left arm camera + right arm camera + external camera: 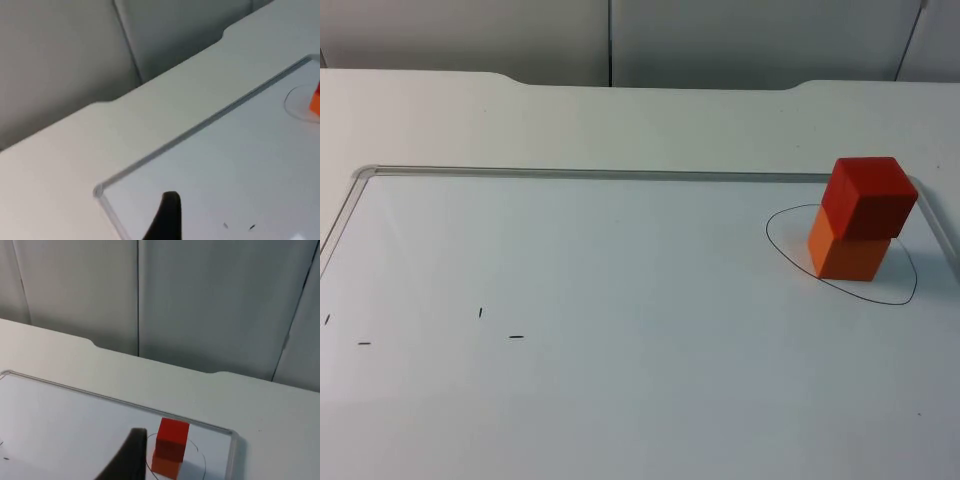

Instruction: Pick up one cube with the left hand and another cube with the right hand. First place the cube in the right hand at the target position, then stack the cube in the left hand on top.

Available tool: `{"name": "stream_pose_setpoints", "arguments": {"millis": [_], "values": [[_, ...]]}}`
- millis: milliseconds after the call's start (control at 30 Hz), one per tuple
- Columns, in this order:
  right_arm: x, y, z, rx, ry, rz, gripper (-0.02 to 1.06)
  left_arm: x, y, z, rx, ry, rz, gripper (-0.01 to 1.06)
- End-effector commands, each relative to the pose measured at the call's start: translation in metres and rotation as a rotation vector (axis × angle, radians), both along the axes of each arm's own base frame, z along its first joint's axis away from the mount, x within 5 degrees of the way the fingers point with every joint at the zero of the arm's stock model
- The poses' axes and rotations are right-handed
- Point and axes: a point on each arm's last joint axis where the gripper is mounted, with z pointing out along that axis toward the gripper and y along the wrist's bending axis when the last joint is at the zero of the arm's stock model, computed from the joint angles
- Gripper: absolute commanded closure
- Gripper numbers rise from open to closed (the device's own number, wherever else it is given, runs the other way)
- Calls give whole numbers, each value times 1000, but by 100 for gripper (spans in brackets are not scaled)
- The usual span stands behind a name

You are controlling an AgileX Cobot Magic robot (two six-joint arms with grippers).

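Observation:
A red cube (pixel 868 196) sits a little askew on top of an orange cube (pixel 848 254). The stack stands inside a pen-drawn oval (pixel 880 298) at the right end of the whiteboard. The right wrist view also shows the red cube (pixel 173 437) on the orange cube (pixel 166 465). My right gripper (pixel 128 456) hangs back from the stack, holding nothing that I can see. My left gripper (pixel 167 216) is over the board's far-left corner, with an edge of the orange cube (pixel 316 103) far from it.
The whiteboard has a raised metal rim (pixel 600 174) along its far side and rounded corners. Short pen marks (pixel 480 313) dot its left part. Behind the white table stands the grey partition wall (pixel 610 40).

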Motion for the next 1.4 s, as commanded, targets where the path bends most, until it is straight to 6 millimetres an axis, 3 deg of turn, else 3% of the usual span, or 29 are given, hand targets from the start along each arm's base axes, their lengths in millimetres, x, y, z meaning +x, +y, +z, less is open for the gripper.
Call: {"name": "stream_pose_setpoints", "arguments": {"millis": [0,200,367,567,833,1000,1300,1367], "values": [[-5,-1,-4,9,-23,7,0,-11,9,-15,-13,5,79,29],[-13,-2,-16,35,-22,20,0,-49,32,-60,-42,3,258,29],[-9,1,-33,26,23,38,0,-84,39,-90,-120,-27,270,29],[-15,0,-55,14,45,39,0,-124,48,-106,-201,-67,280,29],[-28,-6,-68,-13,70,27,0,-123,46,-122,-180,33,274,29],[-29,-8,-72,-37,108,15,0,-123,46,-120,-183,21,274,29],[-13,-2,-103,-57,217,24,0,-116,46,-124,-179,-18,277,29],[-13,-2,-102,-55,210,24,0,-116,46,-124,-179,-18,277,29]]}}
